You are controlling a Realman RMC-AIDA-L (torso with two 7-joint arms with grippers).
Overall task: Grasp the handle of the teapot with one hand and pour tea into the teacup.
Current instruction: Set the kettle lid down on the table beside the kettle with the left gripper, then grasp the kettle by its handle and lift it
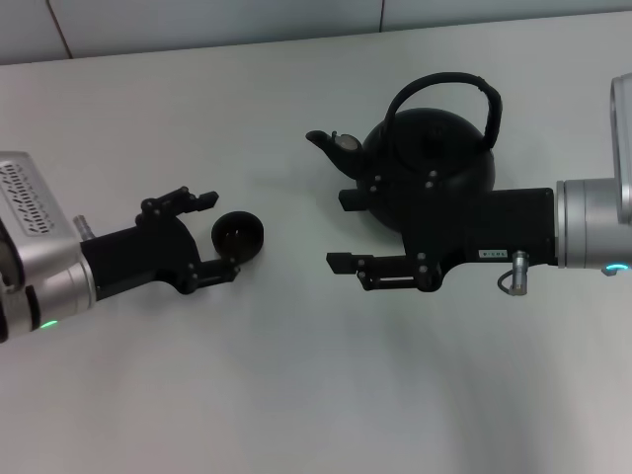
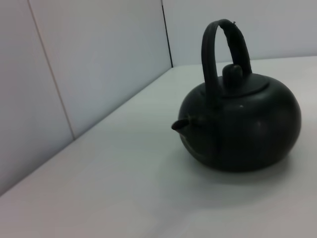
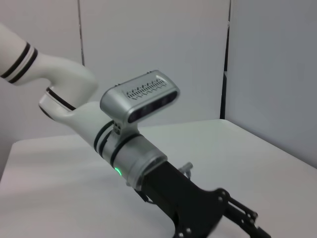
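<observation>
The matte-black teapot (image 1: 434,148) stands upright at the back right, spout to the left, and its arched handle (image 1: 444,87) rises free with nothing holding it. My right gripper (image 1: 344,231) is open in front of the pot, fingers pointing left, one finger close to the body under the spout. The left wrist view shows the teapot (image 2: 242,124) and its handle (image 2: 218,49) alone. The small dark teacup (image 1: 238,234) sits on the table at the left. My left gripper (image 1: 219,233) is open, its fingertips on either side of the cup.
The white table (image 1: 296,395) runs back to a pale wall (image 1: 197,20). Part of the teapot's lower body is hidden by the right arm (image 1: 583,222). The right wrist view shows my left arm (image 3: 138,158) above the table.
</observation>
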